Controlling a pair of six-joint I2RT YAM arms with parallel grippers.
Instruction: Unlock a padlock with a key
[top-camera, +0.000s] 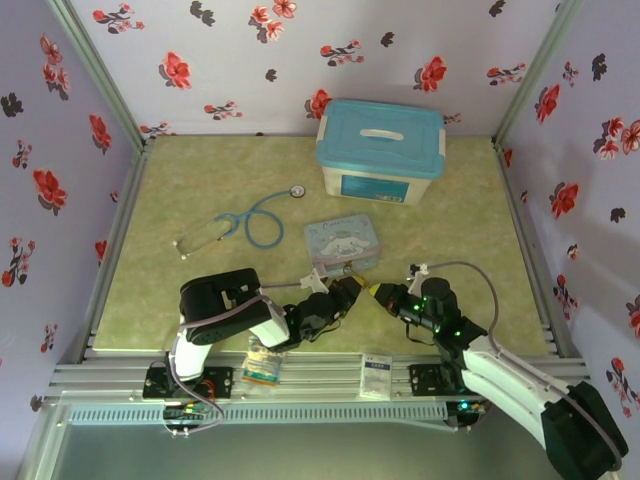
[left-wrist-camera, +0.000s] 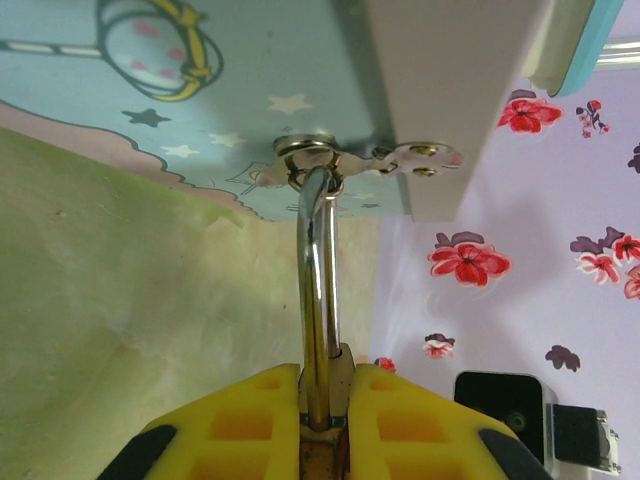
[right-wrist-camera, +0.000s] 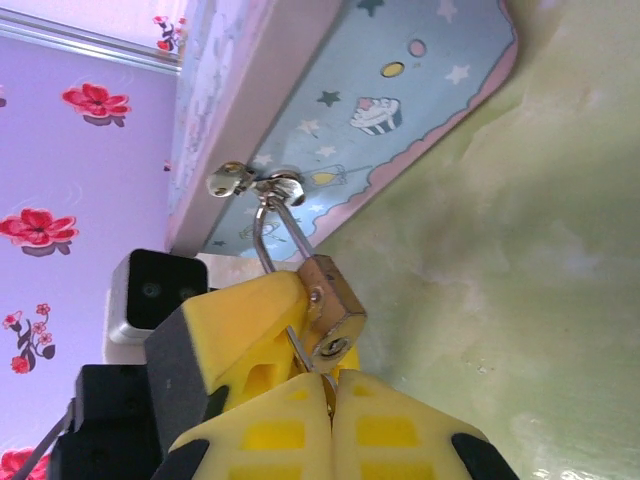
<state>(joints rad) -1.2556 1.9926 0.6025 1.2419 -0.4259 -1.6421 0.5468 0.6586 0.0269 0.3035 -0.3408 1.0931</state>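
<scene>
Two arms meet at the 6 o'clock edge of a cartoon tin (top-camera: 342, 243), where the padlock (right-wrist-camera: 335, 308) hangs by its shackle (left-wrist-camera: 318, 280) from the tin's hasp (right-wrist-camera: 280, 188). The left gripper (left-wrist-camera: 322, 400), reaching in from 8 o'clock, pinches the padlock's brass body between its yellow fingers. The right gripper (right-wrist-camera: 328, 385), coming from 4 o'clock, has its fingers pressed together on the key (right-wrist-camera: 308, 350), a thin sliver still outside the keyhole. The step in hand looks like seating the key; it is not yet in the lock. Next comes a wrist turn against the left's steady hold, then freeing the shackle.
</scene>
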